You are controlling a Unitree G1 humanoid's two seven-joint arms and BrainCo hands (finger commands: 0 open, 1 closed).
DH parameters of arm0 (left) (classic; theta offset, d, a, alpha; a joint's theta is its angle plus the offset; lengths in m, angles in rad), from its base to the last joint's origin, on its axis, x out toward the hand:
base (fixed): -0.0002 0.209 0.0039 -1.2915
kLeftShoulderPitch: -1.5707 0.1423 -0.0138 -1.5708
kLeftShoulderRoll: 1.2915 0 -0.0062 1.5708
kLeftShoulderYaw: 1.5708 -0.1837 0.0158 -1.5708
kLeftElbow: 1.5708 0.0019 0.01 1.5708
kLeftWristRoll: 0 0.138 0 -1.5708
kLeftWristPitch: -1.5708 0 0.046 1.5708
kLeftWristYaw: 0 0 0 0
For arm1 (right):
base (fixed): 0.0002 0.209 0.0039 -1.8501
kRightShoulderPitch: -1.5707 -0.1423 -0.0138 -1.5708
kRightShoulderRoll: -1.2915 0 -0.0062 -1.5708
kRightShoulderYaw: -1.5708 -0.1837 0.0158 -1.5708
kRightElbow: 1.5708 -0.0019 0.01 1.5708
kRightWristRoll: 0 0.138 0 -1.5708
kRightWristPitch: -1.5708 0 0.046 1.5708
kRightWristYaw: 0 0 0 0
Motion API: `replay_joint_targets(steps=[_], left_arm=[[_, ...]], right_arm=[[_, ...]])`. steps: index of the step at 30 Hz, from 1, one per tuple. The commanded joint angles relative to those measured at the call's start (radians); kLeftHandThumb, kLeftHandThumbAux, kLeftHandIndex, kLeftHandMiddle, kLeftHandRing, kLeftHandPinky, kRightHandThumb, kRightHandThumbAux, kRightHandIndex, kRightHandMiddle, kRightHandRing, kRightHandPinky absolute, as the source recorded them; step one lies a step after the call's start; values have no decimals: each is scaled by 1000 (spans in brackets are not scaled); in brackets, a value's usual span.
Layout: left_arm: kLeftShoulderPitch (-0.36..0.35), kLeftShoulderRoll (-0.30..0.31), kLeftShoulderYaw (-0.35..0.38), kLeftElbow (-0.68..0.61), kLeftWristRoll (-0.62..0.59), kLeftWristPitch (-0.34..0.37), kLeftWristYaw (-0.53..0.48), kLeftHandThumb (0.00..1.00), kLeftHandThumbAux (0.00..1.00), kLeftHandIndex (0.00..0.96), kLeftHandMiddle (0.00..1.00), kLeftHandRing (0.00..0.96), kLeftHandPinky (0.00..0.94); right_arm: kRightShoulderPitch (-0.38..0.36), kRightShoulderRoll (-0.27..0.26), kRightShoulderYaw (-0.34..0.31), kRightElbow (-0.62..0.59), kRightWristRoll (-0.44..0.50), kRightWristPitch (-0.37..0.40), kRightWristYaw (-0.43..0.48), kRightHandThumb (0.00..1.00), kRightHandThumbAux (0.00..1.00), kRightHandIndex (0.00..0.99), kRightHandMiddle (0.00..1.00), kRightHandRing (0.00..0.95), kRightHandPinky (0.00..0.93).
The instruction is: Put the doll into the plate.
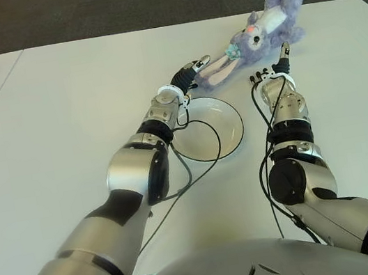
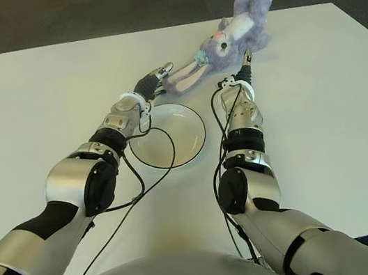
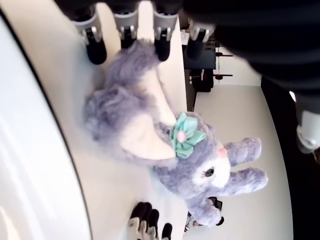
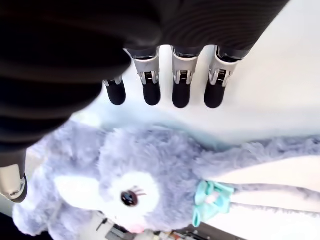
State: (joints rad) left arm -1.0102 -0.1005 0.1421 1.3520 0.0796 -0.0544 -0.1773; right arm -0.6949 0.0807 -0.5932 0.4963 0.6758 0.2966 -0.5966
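A purple plush bunny doll (image 1: 261, 29) lies at the far right of the white table, its long ears (image 1: 219, 71) stretched toward the plate. The white plate (image 1: 229, 130) sits nearer, between my two forearms. My left hand (image 1: 195, 67) reaches over the plate's far rim, fingers (image 3: 95, 50) straight and open, their tips at the ends of the ears, holding nothing. My right hand (image 1: 276, 64) is just on the near right side of the doll's head, fingers (image 4: 150, 92) extended and open beside the doll (image 4: 150, 185), not closed around it.
The white table (image 1: 60, 116) stretches wide to the left, with a seam at its far left. Dark carpet (image 1: 113, 8) lies beyond the far edge, close behind the doll. Black cables (image 1: 195, 164) loop from my left forearm over the plate.
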Motion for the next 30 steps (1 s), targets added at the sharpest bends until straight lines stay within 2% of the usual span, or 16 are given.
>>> replay_joint_targets(steps=[1, 11, 30], left_arm=[[-17, -31, -1, 8, 5, 0, -3, 0, 410, 0, 0, 0, 0], [-18, -30, -2, 9, 7, 1, -1, 0, 407, 0, 0, 0, 0], [-20, -27, -6, 8, 10, -3, 3, 0, 409, 0, 0, 0, 0]], right_arm=[[89, 171, 34, -75, 32, 37, -57, 161, 470, 0, 0, 0, 0], [120, 174, 85, -133, 46, 39, -76, 160, 483, 0, 0, 0, 0], [99, 161, 97, -52, 67, -6, -69, 190, 508, 0, 0, 0, 0]])
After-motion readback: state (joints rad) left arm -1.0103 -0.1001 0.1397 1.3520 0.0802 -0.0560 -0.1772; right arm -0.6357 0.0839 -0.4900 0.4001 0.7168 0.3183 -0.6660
